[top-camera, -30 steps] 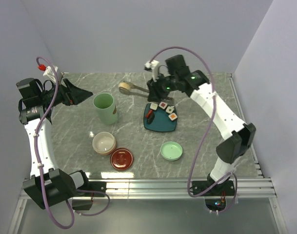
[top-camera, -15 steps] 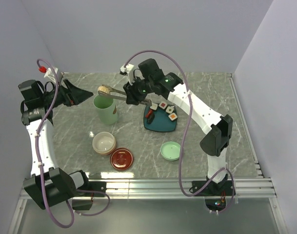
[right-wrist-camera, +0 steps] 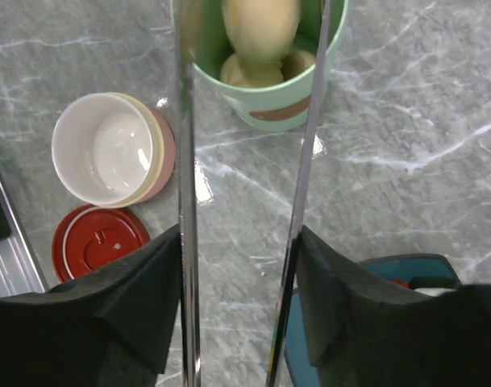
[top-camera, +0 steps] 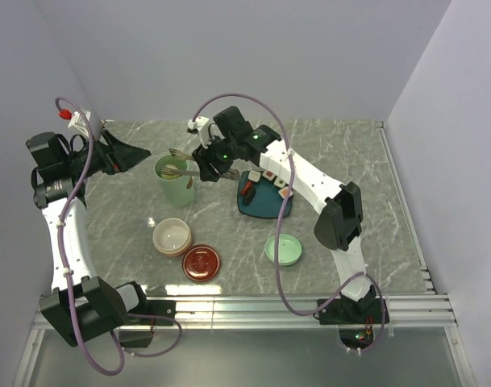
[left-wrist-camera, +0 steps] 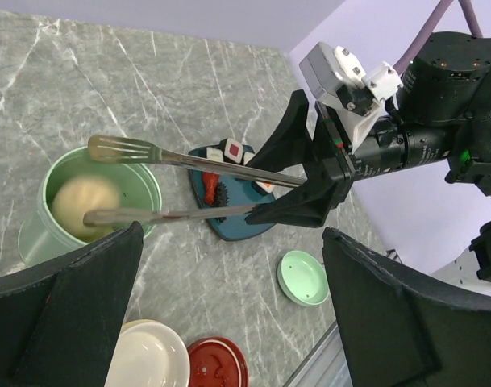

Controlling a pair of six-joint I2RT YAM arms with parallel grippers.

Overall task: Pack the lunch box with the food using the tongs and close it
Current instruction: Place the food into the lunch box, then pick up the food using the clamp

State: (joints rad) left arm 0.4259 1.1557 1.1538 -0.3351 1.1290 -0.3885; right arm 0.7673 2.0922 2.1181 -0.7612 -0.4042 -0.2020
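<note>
My right gripper (top-camera: pixel 210 164) (right-wrist-camera: pixel 239 270) is partly open and opening around the silver tongs (top-camera: pixel 183 171) (right-wrist-camera: pixel 185 201) (left-wrist-camera: pixel 198 160), gripping both arms near the joined end. The tong tips are spread over the mouth of the mint-green pot (top-camera: pixel 175 187) (right-wrist-camera: pixel 305 97) (left-wrist-camera: pixel 144 187). A beige ball (right-wrist-camera: pixel 260 28) (left-wrist-camera: pixel 82 201) is dropping into the pot above other beige balls, between the tips and not pinched by them. Sushi squares (top-camera: pixel 272 178) and a red-and-dark piece (top-camera: pixel 247 192) remain on the teal plate (top-camera: pixel 265 208). My left gripper (top-camera: pixel 122 156) (left-wrist-camera: pixel 233 266) hangs open and empty, left of the pot.
The cream bowl (top-camera: pixel 172 236) (right-wrist-camera: pixel 108 149) stands open in front of the pot, with its dark-red lid (top-camera: pixel 201 262) (right-wrist-camera: pixel 96 242) flat beside it. The mint-green lid (top-camera: pixel 283 249) (left-wrist-camera: pixel 304 276) lies upturned near the front, right of the red lid. Walls close the back and both sides.
My right arm swung left from the plate to over the pot with a beige ball in the tongs. The tong arms have since spread and the ball is now falling into the pot.
</note>
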